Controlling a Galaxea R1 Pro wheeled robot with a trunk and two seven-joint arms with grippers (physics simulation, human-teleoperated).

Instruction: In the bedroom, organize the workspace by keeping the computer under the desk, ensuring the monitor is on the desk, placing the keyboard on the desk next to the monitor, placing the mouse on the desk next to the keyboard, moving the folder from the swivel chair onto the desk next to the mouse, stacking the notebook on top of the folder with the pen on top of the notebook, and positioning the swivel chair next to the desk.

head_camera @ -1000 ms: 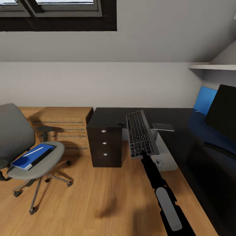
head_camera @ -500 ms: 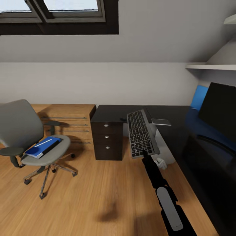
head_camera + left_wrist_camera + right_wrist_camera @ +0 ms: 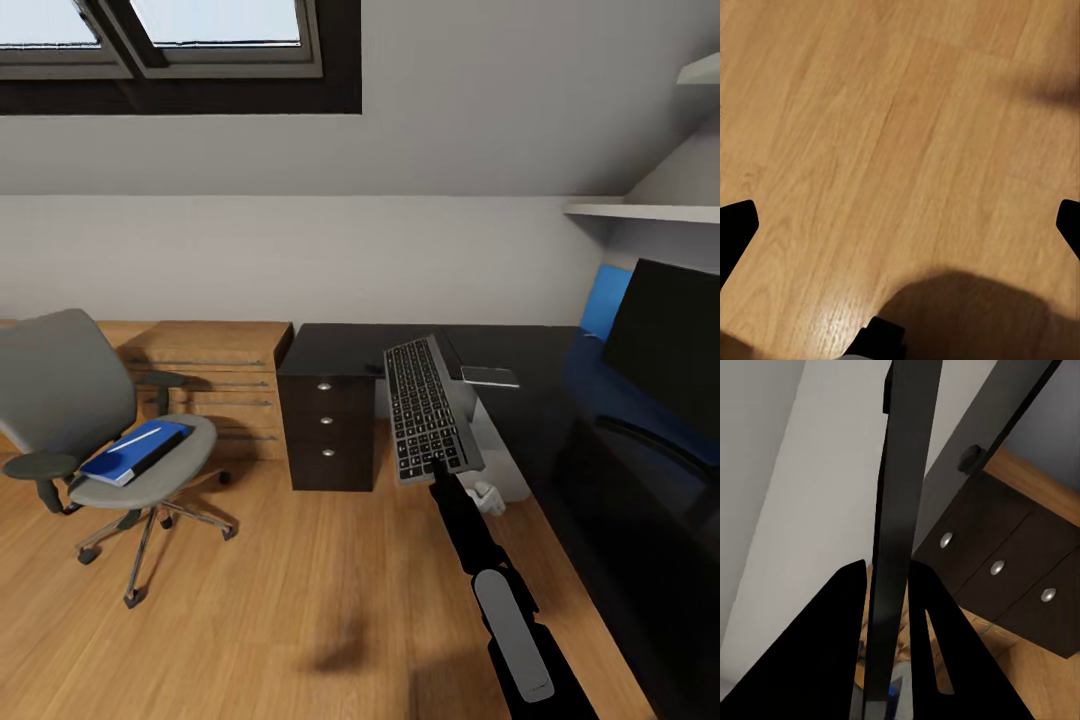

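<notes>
Right claw [image 3: 886, 607] pinching the keyboard [image 3: 428, 408] by its near end, holding it up in the air by the front edge of the dark counter [image 3: 560, 400]. Black monitor [image 3: 668, 345] standing on the counter at the right. White computer [image 3: 497, 460] down on the floor under the counter. Blue folder [image 3: 135, 452] lying on the swivel chair [image 3: 90, 420] seat, well apart from the counter, a thin white pen [image 3: 134, 440] on top. Left claw [image 3: 900, 225] spread wide over the wooden floor [image 3: 870, 135], holding nothing.
</notes>
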